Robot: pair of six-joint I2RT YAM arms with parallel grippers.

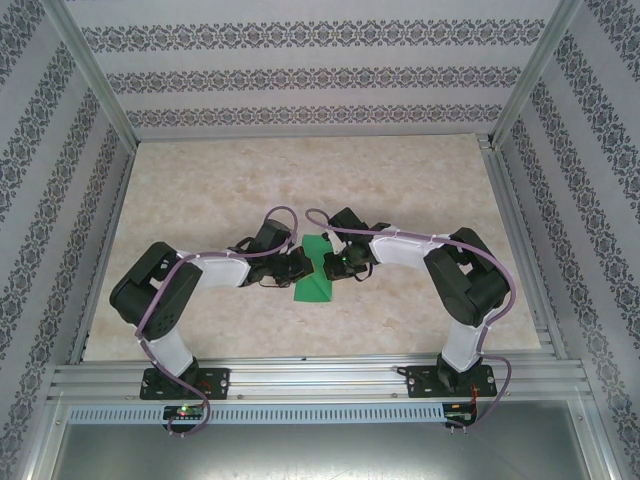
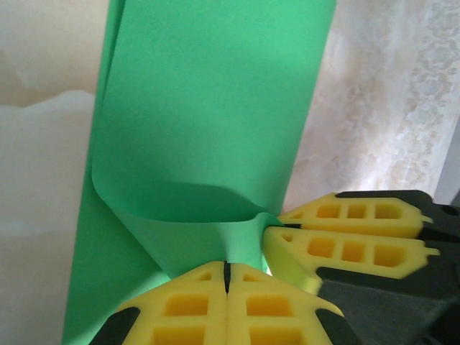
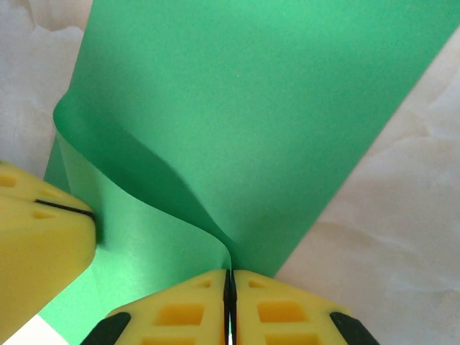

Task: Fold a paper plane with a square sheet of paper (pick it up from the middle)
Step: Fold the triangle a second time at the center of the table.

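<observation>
The square sheet of paper (image 1: 314, 272) is bright green and folded into a long strip, lying on the table between my two grippers. In the left wrist view the paper (image 2: 208, 108) has one layer curling up. My left gripper (image 2: 227, 272) is shut on that lifted edge. My right gripper (image 2: 273, 223) is slightly open at the same edge just to its right. In the right wrist view my right gripper (image 3: 230, 277) is slightly open at the raised fold of the paper (image 3: 273, 108), with my left gripper (image 3: 90, 213) close at the left. From above, the left gripper (image 1: 297, 268) and right gripper (image 1: 338, 262) meet at the strip's middle.
The marble-patterned table (image 1: 420, 180) is bordered by aluminium rails (image 1: 320, 380) at the near edge and patterned walls (image 1: 300, 80) at the back and sides. Both arms bend inward toward the middle.
</observation>
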